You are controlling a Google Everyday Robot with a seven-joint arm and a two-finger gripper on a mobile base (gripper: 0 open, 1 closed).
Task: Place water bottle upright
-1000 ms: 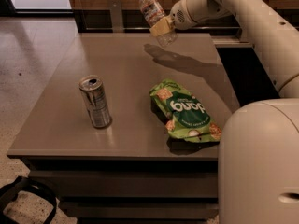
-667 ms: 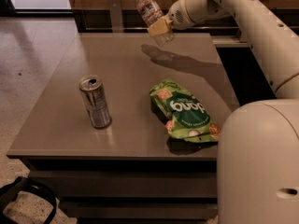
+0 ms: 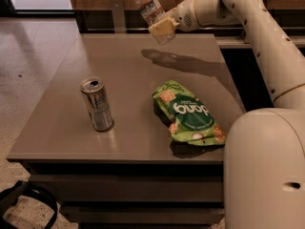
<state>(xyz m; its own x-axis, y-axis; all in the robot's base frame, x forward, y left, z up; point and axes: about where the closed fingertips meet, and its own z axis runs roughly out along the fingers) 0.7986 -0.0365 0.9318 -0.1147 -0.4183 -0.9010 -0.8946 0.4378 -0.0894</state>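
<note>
We see our hand above the far part of the tabletop, pinching the water bottle around its lower body. The bottle hangs in the air, clear of the surface, tilted with its white cap up and to the left. Nearer on the tabletop, a silver drink can stands upright on the left, and a green snack bag lies flat to its right, apart from it
</note>
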